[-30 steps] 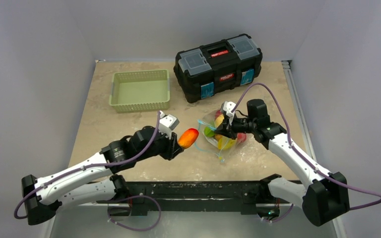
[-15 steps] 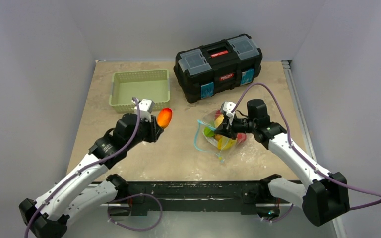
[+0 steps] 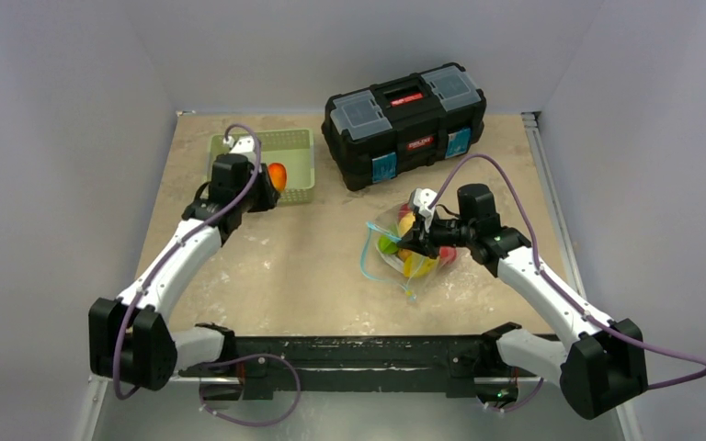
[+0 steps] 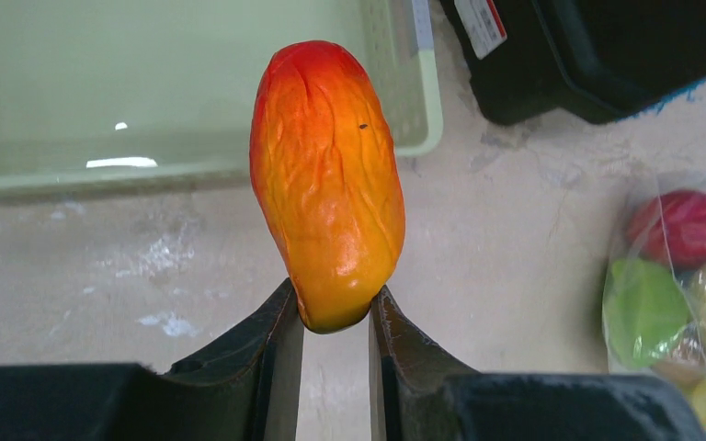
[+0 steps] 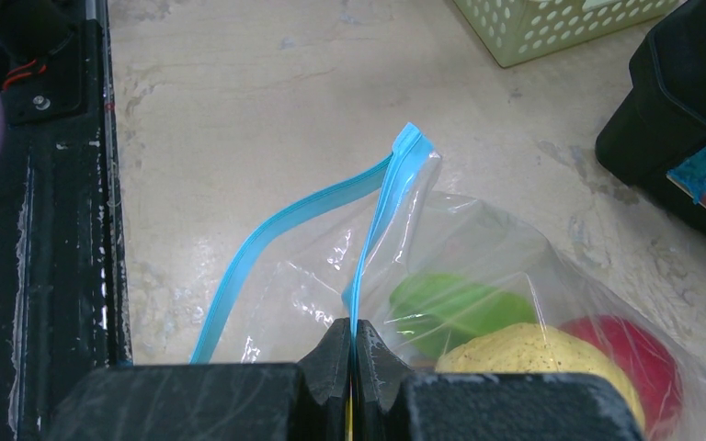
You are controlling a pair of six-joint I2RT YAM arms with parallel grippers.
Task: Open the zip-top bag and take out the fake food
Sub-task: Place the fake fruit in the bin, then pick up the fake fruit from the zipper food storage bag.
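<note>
Bag (image 3: 395,262) lying open mid-table, right of basket (image 3: 257,198) | right gripper (image 5: 354,342) pinching its zip edge, fingers closed | left gripper (image 4: 335,317) clamping orange fruit (image 4: 326,175) above basket | done: opening, one fruit out | left: green, yellow, red pieces (image 5: 533,358) sitting inside bag

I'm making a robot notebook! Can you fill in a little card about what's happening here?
left gripper: holds the orange-red fruit at the green basket
right gripper: pinches the zip-top bag by its rim
bag mouth: open
inside bag: green, yellow and red fake food
farther back: black toolbox
</note>
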